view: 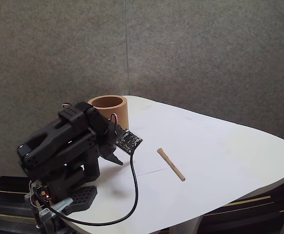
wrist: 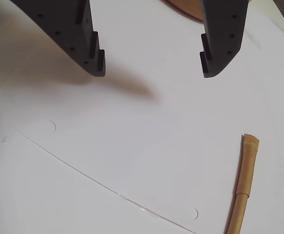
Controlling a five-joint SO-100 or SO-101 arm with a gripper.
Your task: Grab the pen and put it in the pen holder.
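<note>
A: Two task things noted. Pen lies flat on the white desk, toward the near edge, well apart from the pen holder, which stands upright by the far-left corner in the fixed view.

B: End effector?

A: Partly open, nothing between the jaws. Arm folded low at the left edge, black cable looping off it. In the wrist view the pen sits low and right, off the jaws' line.

B: Step?

A: Judging by this, the approach; grasp not yet made. Nothing done of the task so far.

B: Next move?

A: Likely reach out toward the near edge, swing until the pen lies between the fingers, crosswise to them, then descend. Thin stick flat on the desk: fingertips need to come right down to the surface.
</note>
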